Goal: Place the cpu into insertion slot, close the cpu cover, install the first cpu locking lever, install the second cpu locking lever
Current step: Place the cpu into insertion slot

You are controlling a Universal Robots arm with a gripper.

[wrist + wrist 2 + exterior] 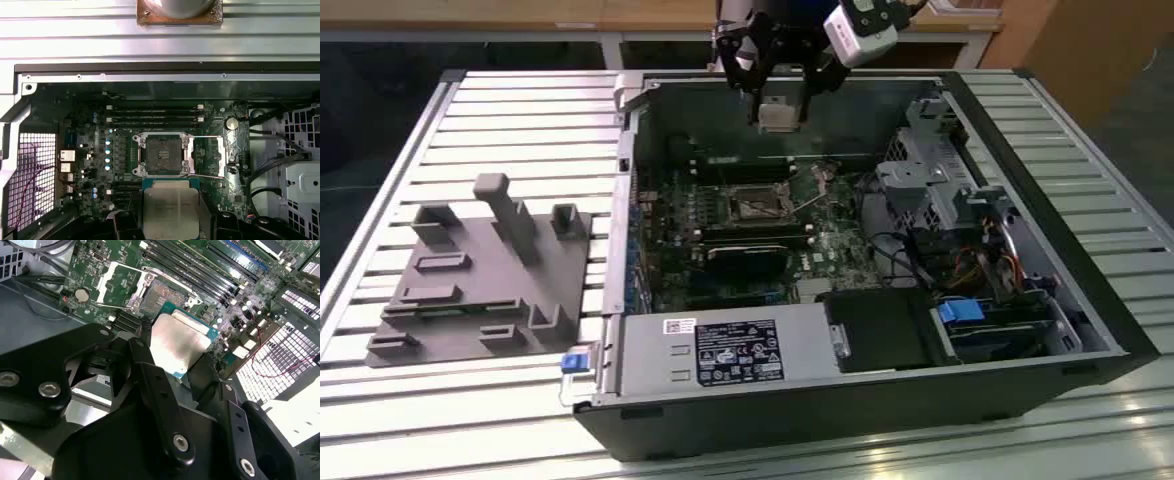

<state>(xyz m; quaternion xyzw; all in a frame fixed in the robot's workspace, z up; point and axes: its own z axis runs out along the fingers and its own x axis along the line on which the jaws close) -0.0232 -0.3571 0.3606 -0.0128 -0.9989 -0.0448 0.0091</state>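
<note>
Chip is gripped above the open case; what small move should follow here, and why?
Probably lower the cpu down toward the insertion slot. The gripper holds it well above the board, the slot lies bare, and the cpu cover is swung open beside it.

1. cpu (pixel 170 214): first wrist view, near edge cut off by picture edge; two corners tucked behind fingers (pixel 126 226) of gripper (pixel 171 227). Second wrist view: one corner & parts of two sides hidden by black finger links; contact faces can't be made out.
2. gripper, exterior view: upper body & arm cut off at top edge. Both wrist views: body runs out of frame.
3. cpu cover (pixel 220 157): in exterior view too small to tell from socket (pixel 754 203).
4. locking levers (pixel 210 136): thin wire, ends not traceable.
5. socket pins: too fine to tell.
6. round metal part (pixel 179 7): cut off by picture edge — ID unclear.
</note>
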